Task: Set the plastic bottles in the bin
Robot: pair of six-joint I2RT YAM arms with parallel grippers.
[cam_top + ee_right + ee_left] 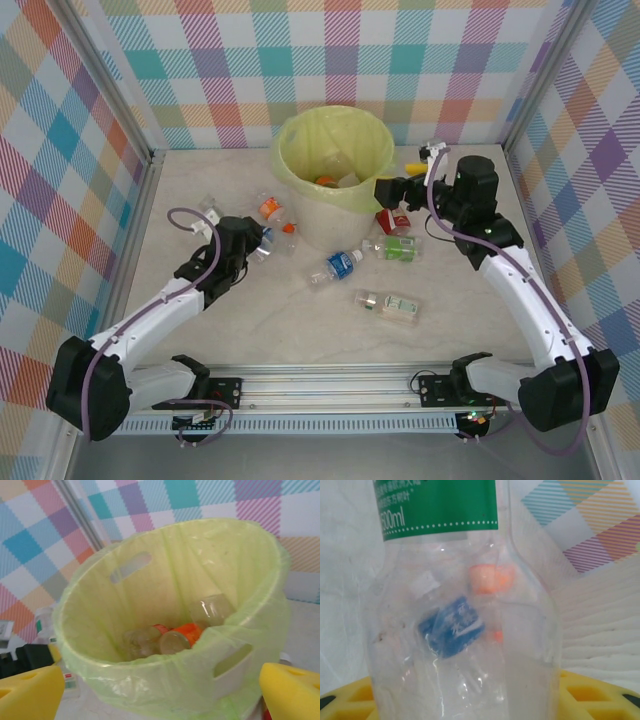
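A clear plastic bottle [465, 645] with a green label stands close up between the yellow fingers of my left gripper [470, 702], which is shut on it. This gripper [257, 243] is well above the table, left of the bin [335, 165]. The bin is off-white with a yellow-green bag, and holds several bottles [175, 641]. My right gripper [385, 188] hangs open at the bin's right rim, its yellow fingertips [25, 692] wide apart with nothing between them. Loose bottles lie on the table: orange-labelled [270, 208], blue-labelled [340, 265], green-labelled [398, 247] and pale-labelled [390, 305].
A red-labelled bottle [392, 220] lies against the bin's right foot under my right arm. Checked walls close in the table at the back and both sides. A metal rail [330, 385] runs along the near edge.
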